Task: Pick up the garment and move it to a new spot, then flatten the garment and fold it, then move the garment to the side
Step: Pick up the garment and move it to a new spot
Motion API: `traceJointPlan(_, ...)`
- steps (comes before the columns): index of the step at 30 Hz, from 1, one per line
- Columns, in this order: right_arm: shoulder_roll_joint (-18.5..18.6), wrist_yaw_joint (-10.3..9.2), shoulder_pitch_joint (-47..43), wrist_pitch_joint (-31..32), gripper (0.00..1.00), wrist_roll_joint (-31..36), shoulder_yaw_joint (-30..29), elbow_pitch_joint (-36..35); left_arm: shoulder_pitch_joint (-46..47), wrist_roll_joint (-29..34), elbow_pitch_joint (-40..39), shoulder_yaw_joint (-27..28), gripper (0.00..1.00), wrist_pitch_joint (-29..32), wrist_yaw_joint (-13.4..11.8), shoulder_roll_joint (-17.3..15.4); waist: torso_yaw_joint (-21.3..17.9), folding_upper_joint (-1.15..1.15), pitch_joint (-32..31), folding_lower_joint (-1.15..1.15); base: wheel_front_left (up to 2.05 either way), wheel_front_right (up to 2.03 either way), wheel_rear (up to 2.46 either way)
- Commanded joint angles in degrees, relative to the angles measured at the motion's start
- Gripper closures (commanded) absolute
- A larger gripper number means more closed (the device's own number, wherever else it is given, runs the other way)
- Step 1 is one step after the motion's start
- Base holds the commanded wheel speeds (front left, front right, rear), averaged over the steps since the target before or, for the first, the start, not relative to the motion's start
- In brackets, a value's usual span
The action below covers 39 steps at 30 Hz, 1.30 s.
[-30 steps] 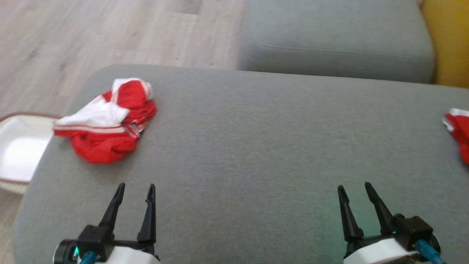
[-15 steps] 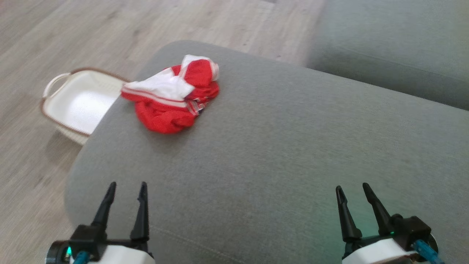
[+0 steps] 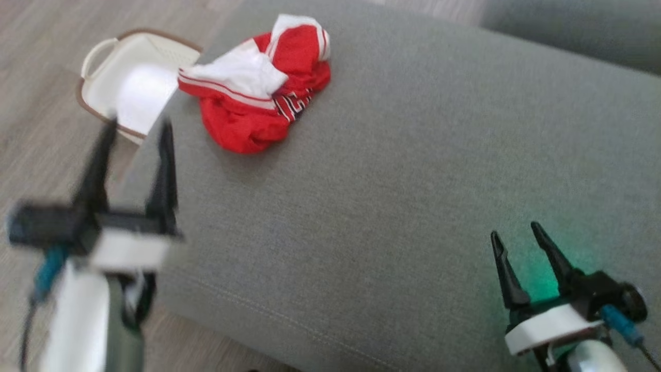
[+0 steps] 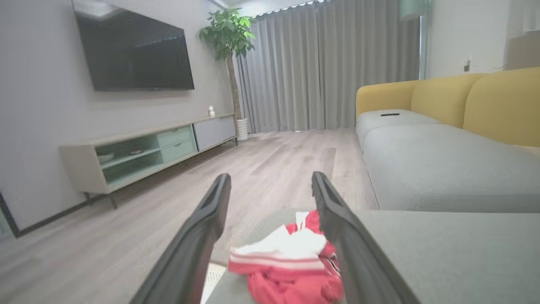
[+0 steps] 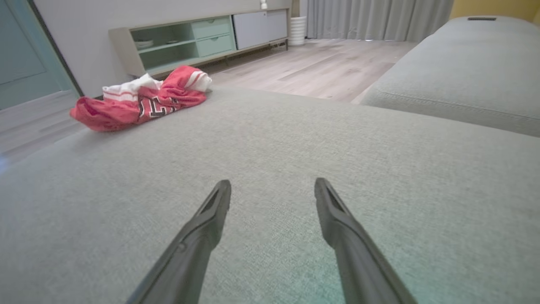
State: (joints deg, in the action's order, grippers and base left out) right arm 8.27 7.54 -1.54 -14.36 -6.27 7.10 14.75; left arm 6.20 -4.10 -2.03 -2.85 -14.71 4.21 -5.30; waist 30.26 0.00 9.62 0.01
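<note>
My left gripper (image 3: 138,126) is spread wide and empty, and so is my right gripper (image 3: 516,231). The shirt (image 3: 242,119) lies bunched up on the couch (image 3: 413,155), near the basket (image 3: 98,51).

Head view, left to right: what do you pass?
Left gripper → garment → right gripper. The basket overlaps the left gripper, so it is left out.

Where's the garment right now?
Head view, upper left: the red-and-white garment lies crumpled on the grey cushion near its left edge, beside the white basket on the floor.
</note>
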Motion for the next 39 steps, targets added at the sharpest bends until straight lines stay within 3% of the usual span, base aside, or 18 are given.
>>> traceJointPlan(1, 2.2, -0.05, 2.9, -0.6, 0.0, 0.7, 1.3, -2.2, 8.7, 0.0, 1.4, 2.4, 0.0, -0.3, 1.1, -2.9, -1.6, 0.0, 5.0, -0.01, 0.0, 0.0, 0.0)
traceJointPlan(3, 3.8, -0.05, 3.9, -0.6, 0.0, 1.0, 1.6, -2.6, 15.9, -0.9, 7.1, 2.1, 0.0, 0.2, 1.9, -4.5, -2.6, 0.0, 7.4, -0.01, 0.0, 0.0, 0.0)
traceJointPlan(7, 7.2, -0.05, 5.1, -0.6, 0.0, 1.4, 0.7, -3.8, 31.0, -5.9, 21.3, 0.8, 0.0, 7.6, 2.9, -5.2, -4.3, 0.0, 12.0, -0.01, 0.0, 0.0, 0.0)
traceJointPlan(8, 7.2, -0.05, 5.1, -0.6, 0.0, 1.4, 0.7, -3.8, 31.0, -5.9, 21.3, 0.8, 0.0, 7.6, 2.9, -5.2, -4.3, 0.0, 12.0, -0.01, 0.0, 0.0, 0.0)
traceJointPlan(14, 11.4, -0.05, 7.0, -0.4, 0.0, 2.0, -0.2, -6.6, 47.8, -14.4, 45.8, 2.9, 0.0, 16.1, 3.2, -6.1, -8.5, 0.0, 17.9, -0.01, 0.0, 0.0, 0.0)
traceJointPlan(19, 14.3, -0.05, 7.3, 0.6, 0.0, 1.6, -2.5, -10.0, 54.2, -18.5, 60.5, 3.6, 0.0, 21.1, 3.2, -6.1, -11.3, 0.0, 21.3, -0.01, 0.0, 0.0, 0.0)
traceJointPlan(25, 15.6, -0.05, 5.9, 1.8, 0.0, 1.4, -4.6, -14.1, 56.2, -21.2, 68.3, 2.3, 0.0, 22.1, 3.3, -6.9, -13.1, 0.0, 23.7, -0.01, 0.0, 0.0, 0.0)
traceJointPlan(26, 15.6, -0.05, 5.7, 1.9, 0.0, 1.5, -4.8, -14.6, 56.2, -21.4, 68.8, 1.7, 1.0, 21.8, 3.3, -7.1, -13.2, 0.0, 23.8, -0.01, 0.0, 0.0, 0.0)
traceJointPlan(34, 13.9, -0.05, 5.4, 1.8, 0.0, 1.7, -5.0, -14.5, 58.0, -24.2, 63.6, -3.7, 1.0, 8.1, 3.3, -9.3, -12.8, 0.0, 20.6, -0.01, 0.0, 0.0, 0.0)
traceJointPlan(39, 11.3, -0.05, 6.1, 0.6, 0.0, 1.4, -3.6, -11.9, 60.1, -28.8, 55.4, -10.0, 1.0, 3.8, 3.3, -10.4, -12.9, 0.0, 14.7, -0.01, 0.0, 0.0, 0.0)
